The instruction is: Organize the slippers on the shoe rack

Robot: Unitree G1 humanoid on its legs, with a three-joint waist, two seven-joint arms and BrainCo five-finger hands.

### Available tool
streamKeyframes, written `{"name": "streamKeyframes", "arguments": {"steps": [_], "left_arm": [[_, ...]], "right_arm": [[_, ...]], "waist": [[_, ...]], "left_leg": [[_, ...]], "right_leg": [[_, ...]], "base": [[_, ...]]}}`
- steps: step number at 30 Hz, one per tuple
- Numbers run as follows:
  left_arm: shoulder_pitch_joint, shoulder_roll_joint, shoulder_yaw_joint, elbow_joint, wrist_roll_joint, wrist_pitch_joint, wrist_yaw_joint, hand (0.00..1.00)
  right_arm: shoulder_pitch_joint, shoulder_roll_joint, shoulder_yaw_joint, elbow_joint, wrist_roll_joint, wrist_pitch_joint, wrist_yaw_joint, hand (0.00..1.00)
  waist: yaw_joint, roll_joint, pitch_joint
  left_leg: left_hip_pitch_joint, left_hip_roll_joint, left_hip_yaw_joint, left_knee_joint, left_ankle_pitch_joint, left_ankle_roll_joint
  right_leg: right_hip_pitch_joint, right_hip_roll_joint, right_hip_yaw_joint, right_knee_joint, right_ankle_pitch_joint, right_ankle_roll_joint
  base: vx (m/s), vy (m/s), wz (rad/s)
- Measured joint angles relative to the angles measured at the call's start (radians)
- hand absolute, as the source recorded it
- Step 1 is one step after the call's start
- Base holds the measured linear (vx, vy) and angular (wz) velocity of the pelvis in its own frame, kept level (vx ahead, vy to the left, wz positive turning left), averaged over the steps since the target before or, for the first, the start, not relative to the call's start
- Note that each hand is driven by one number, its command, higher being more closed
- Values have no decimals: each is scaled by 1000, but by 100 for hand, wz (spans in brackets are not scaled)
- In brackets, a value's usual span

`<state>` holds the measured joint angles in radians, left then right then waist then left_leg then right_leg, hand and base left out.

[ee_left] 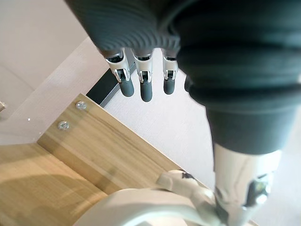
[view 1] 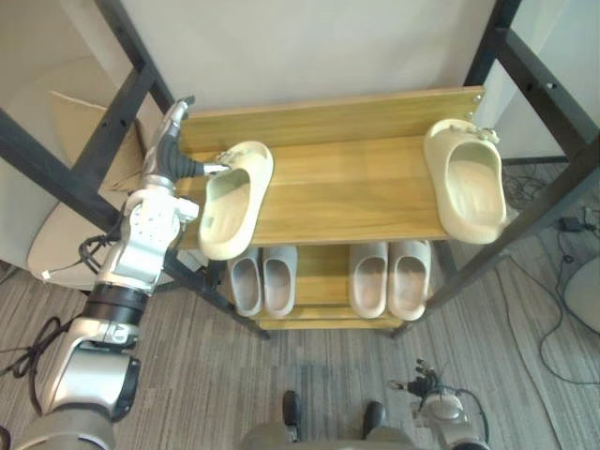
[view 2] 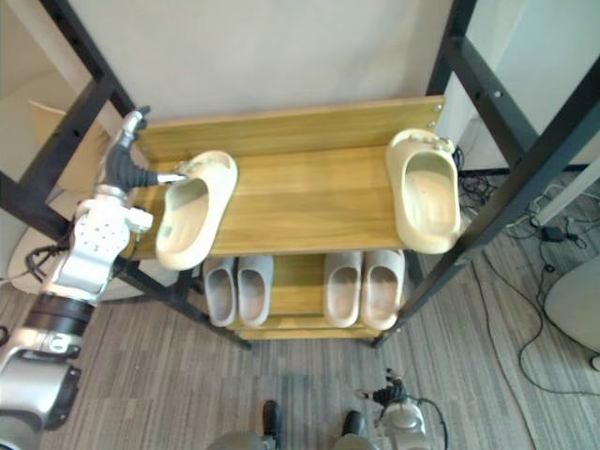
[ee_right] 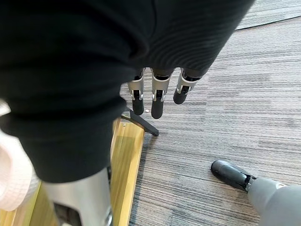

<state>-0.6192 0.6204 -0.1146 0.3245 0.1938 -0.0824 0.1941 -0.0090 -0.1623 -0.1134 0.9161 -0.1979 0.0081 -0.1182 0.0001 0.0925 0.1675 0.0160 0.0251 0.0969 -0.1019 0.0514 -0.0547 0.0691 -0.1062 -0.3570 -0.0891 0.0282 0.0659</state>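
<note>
Nearest to you in the left eye view is the left arm, reaching in from the lower left and ending in the left robot hand (view 1: 172,153) at the left end of the shoe rack's (view 1: 347,192) top shelf. One silver digit touches the toe of the left cream slipper (view 1: 232,202). That slipper lies slightly slanted, heel toward you and overhanging the shelf's front edge. The right cream slipper (view 1: 466,183) lies at the right end of the same shelf, well apart from the first, its heel likewise past the front edge. On the lower shelf you see two pairs of pale grey slippers, the left pair (view 1: 263,279) and the right pair (view 1: 388,278), each set side by side. Black frame posts (view 1: 539,211) flank the rack, which stands on grey carpet (view 1: 234,375).

Right eye view: you find the same arrangement, with a pale wall (view 2: 281,56) directly behind the rack.

Left wrist view: the fingers (ee_left: 146,87) are released and straight, clear of everything, pointing out beyond the wooden back board (ee_left: 117,150). The thumb (ee_left: 242,183) reaches down to the slipper's toe. You cannot tell whether it presses or merely rests there.

Right wrist view: the right robot hand (ee_right: 158,96) hangs with relaxed fingers, grasping nothing, above the carpet and just beside the rack's bottom wooden edge (ee_right: 124,160) and black foot (ee_right: 143,123).
</note>
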Motion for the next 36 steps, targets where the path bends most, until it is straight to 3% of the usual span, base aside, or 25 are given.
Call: {"name": "streamKeyframes", "arguments": {"steps": [22,36], "left_arm": [[81,-1,-32,-39,3,1,-25,0],[32,3,-32,24,10,10,-23,0]], "right_arm": [[1,0,11,0,-1,0,0,0],[8,4,9,-38,-1,1,1,0]], "waist": [[-1,-2,0],[-4,-6,2]], "left_leg": [[1,-2,-13,0,1,1],[-22,-1,4,0,0,1]], "right_leg": [[1,-1,-17,0,0,0],[-31,0,2,-1,1,-1]], "base": [[0,0,1],[10,3,-3]]}}
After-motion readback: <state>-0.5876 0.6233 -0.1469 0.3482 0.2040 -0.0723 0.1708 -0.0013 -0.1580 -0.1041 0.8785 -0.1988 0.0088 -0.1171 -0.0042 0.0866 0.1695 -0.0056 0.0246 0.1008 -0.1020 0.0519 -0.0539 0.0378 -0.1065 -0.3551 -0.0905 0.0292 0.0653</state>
